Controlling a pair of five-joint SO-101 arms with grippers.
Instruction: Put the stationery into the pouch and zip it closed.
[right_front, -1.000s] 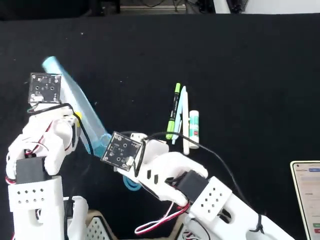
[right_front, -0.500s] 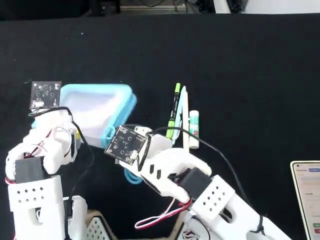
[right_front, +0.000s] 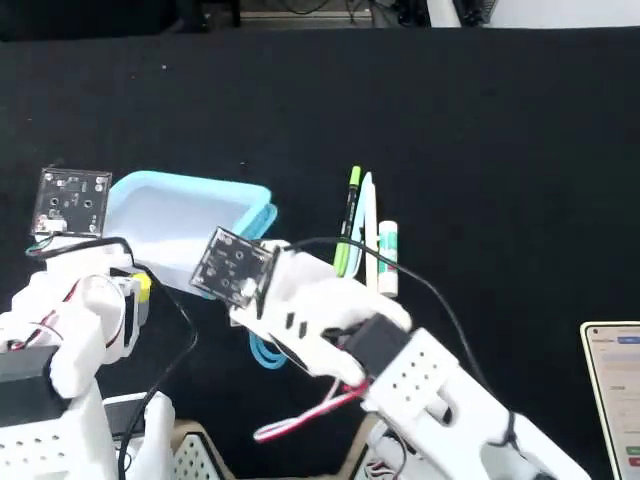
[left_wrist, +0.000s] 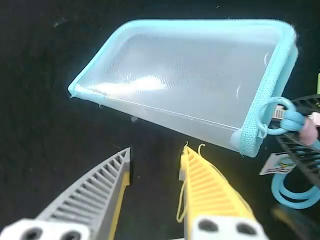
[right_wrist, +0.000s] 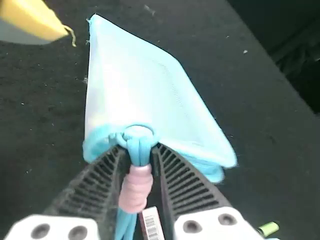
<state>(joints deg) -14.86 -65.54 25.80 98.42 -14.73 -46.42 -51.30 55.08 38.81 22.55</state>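
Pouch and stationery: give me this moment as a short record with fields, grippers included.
pouch: light blue, translucent pouch held up over the black table
contents: looks empty
stationery: green pen, white pen and glue stick side by side on the table, beside the pouch, outside it
right gripper: shut on the blue cord at the pouch's corner
left gripper: open, just short of the pouch's long edge, holding nothing
zip: cannot tell
task state: no item in the pouch yet
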